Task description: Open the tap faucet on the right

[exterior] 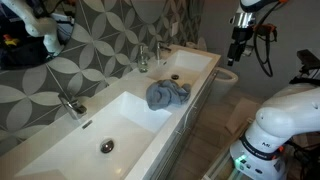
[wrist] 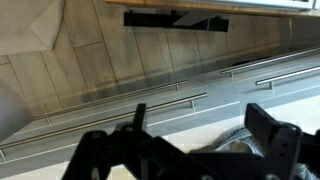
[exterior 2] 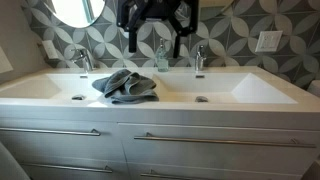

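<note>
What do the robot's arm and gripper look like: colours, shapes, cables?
The arm is glossy white with rounded, bulky joints; a small green light glows near its base. The gripper is black, with two slim fingers. A dark cable loops beside the wrist.

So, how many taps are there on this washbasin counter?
2. The first tap stands below the round mirror; the second tap stands past the grey towel and the soap bottle. None seems hidden.
</note>
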`<control>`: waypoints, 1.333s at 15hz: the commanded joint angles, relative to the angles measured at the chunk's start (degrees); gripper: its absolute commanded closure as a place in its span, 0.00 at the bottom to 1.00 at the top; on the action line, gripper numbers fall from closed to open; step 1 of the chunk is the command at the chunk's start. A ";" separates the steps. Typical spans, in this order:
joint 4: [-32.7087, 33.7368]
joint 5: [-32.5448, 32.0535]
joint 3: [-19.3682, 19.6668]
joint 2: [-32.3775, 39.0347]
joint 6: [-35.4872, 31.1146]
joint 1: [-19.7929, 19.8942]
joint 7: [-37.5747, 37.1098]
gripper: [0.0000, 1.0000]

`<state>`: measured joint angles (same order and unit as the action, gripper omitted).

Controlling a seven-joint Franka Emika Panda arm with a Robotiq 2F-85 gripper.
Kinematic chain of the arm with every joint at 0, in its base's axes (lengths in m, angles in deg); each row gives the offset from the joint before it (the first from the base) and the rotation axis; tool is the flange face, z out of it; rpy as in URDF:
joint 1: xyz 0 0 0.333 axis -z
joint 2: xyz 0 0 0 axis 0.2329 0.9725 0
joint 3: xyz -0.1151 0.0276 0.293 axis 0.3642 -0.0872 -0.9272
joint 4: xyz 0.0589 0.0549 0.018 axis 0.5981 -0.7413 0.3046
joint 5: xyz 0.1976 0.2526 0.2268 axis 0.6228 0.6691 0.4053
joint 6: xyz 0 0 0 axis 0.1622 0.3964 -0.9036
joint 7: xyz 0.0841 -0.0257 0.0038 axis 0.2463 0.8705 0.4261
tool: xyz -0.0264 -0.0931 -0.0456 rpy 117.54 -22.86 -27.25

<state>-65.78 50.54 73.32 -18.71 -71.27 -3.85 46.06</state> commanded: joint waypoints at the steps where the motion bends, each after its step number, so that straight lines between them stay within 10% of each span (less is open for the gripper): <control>1: 0.08 0.03 -0.02 0.02 0.09 -0.01 -0.01 0.00; 15: 0.08 0.03 -0.02 0.02 0.08 -0.01 -0.01 0.00; 20: 9.09 11.34 1.56 12.43 1.80 -2.66 -2.81 0.00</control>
<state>-63.70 55.77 73.72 -15.21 -71.74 -4.49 44.45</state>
